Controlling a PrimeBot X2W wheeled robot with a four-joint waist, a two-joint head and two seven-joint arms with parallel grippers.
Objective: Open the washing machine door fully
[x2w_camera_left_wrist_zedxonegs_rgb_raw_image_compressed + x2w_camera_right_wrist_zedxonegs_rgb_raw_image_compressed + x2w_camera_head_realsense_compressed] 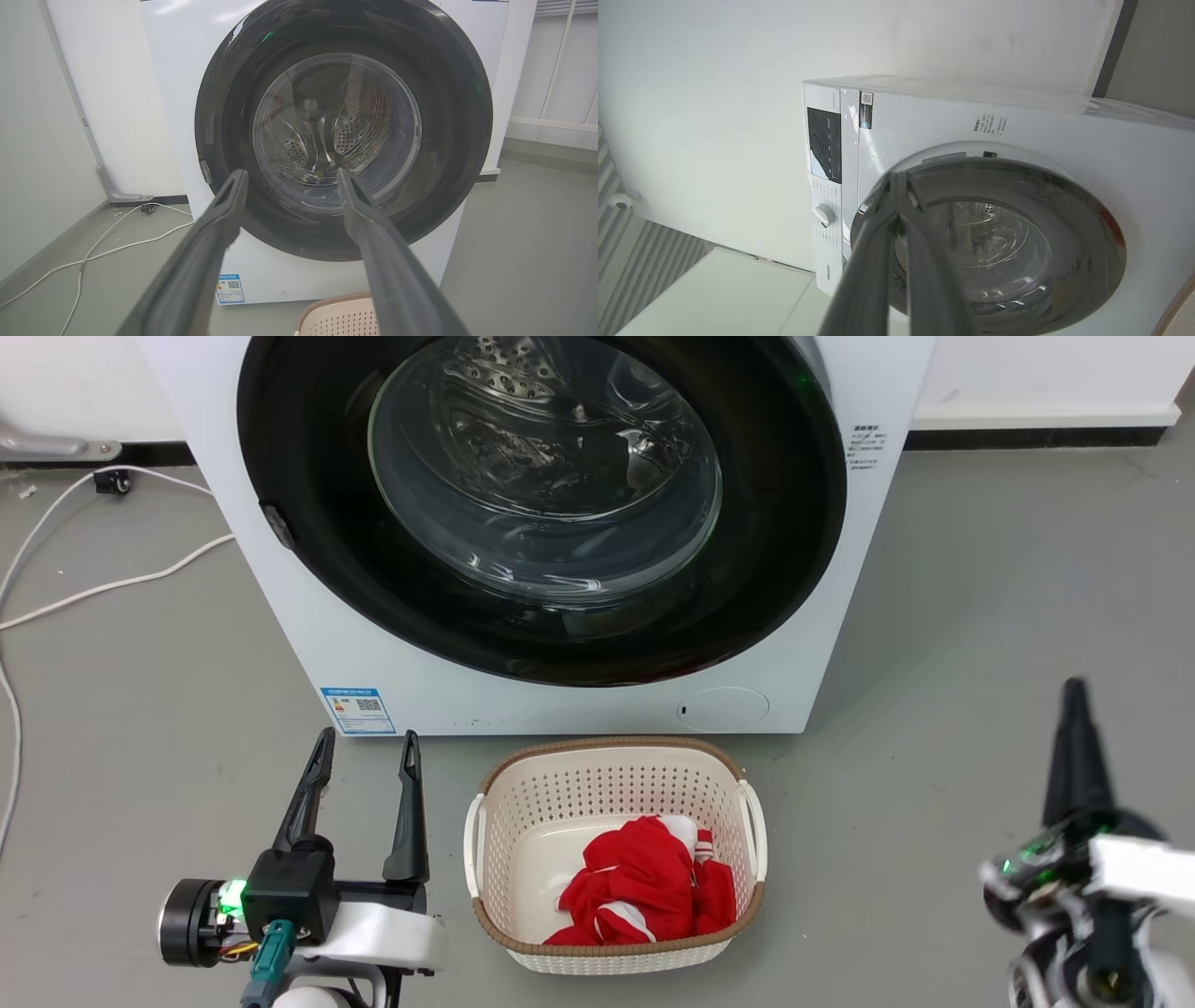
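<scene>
Glossy black washing machine door (544, 485) sits slightly ajar, right edge off front of washing machine (579, 709). Our worry: slick rim, only small gap at its right edge to catch, so fingers could skid off; laundry basket (616, 751) just in front might get bumped on reach-in. Left gripper (366, 747) spread wide, holding nothing, low beside basket. Right gripper (1075, 695) pinched closed, empty too we reckon.

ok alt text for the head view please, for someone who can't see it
A white washing machine with its round black door slightly ajar, seen from above. A cream laundry basket holding red cloth sits on the grey floor before it; the left gripper, open, shows lower left and the right gripper, shut, lower right, neither touching anything.
</scene>
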